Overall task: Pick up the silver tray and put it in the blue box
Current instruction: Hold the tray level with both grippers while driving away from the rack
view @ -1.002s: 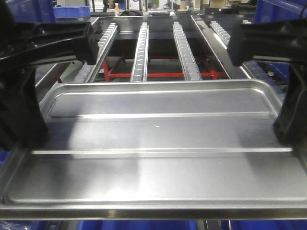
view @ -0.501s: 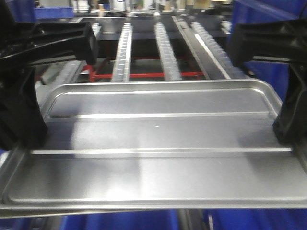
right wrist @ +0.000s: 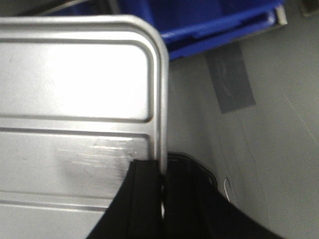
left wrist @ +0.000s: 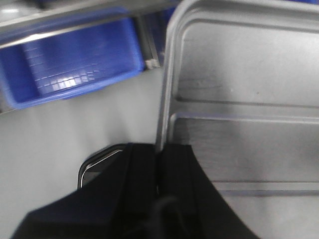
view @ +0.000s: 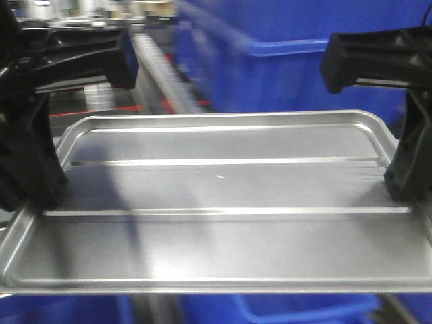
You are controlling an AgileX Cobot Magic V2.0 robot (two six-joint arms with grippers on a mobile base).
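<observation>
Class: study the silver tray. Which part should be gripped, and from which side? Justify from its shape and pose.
Grip the raised rim at both short ends of the silver tray, one gripper from each side. It is wide, shallow and level, and the thin rim fits between jaws; the left gripper and right gripper are clamped there.

No readable text, apparently

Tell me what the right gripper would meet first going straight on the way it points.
The silver tray: the right gripper is shut on its rim and would push further onto it. Beyond the tray's corner lies the blue box, depth unclear.
</observation>
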